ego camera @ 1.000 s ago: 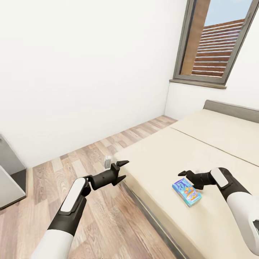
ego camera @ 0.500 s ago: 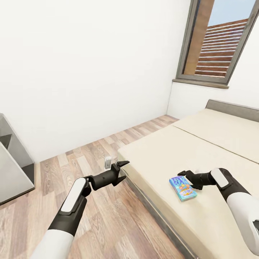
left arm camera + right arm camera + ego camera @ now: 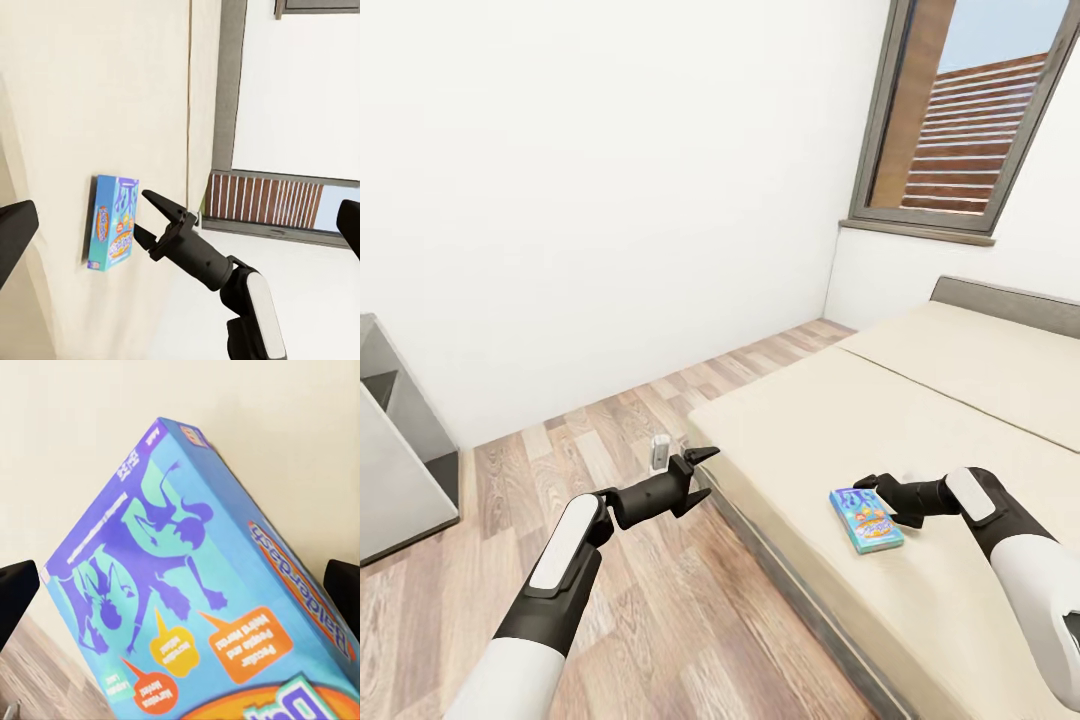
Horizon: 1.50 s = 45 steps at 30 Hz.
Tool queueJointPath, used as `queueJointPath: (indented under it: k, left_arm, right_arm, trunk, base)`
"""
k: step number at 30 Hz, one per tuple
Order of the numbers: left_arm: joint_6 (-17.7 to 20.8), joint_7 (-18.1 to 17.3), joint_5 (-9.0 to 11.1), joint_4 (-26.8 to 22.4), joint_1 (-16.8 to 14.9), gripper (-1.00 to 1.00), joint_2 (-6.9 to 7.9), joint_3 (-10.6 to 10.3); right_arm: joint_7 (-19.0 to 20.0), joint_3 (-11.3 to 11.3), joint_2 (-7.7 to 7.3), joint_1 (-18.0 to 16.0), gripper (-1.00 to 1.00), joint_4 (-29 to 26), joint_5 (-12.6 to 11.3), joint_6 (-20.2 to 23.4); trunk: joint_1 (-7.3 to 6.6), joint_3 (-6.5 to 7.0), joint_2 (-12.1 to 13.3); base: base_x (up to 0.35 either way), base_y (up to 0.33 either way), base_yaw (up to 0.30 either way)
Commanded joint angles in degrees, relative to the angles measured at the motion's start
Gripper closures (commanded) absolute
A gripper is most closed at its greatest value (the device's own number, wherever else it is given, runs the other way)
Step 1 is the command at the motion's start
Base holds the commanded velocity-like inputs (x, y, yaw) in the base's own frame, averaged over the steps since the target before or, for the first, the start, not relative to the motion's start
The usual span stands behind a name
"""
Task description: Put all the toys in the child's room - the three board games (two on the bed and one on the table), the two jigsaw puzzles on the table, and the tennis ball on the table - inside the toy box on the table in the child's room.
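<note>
One board game (image 3: 866, 520), a small blue-purple box, lies flat on the beige mattress of the bed (image 3: 960, 420) near its front edge. My right gripper (image 3: 880, 500) hovers open just over the box's far end, touching nothing. The right wrist view shows the box lid (image 3: 202, 607) close up, with the dark fingers (image 3: 15, 592) wide apart on either side. My left gripper (image 3: 708, 471) is open and holds nothing, out over the wood floor beside the bed's corner. Its wrist camera sees the box (image 3: 114, 222) and the right gripper (image 3: 141, 212) beside it.
A grey cabinet (image 3: 400, 450) stands at the left against the white wall. On the plank floor by the bed corner stands a small white-grey object (image 3: 659, 452). A window (image 3: 960, 120) is above the bed's grey headboard (image 3: 1010, 305).
The whole view has swung, so more of the grey cabinet shows at the left. The board game now lies a little closer under my right gripper. Both grippers stay open.
</note>
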Motion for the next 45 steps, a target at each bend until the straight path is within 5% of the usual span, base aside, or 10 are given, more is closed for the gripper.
queueJointPath:
  k: [1,45]
  left_arm:
    - [0.11,0.57,0.60,-0.05,-0.03,-1.00,-0.02,0.03]
    - [0.11,0.57,0.56,-0.05,-0.05,-1.00,-0.10,-0.21]
  right_arm:
    - [0.14,-0.18,0.02,0.00,-1.00,0.02,1.29,0.37]
    - [0.14,-0.22,0.01,-0.07,-1.00,0.02,1.36,0.35]
  trunk:
    - [-0.01,-0.06,-0.02]
    - [-0.01,-0.06,-0.02]
  base:
    - [-0.010,0.000,0.001]
    - [-0.096,0.000,0.000]
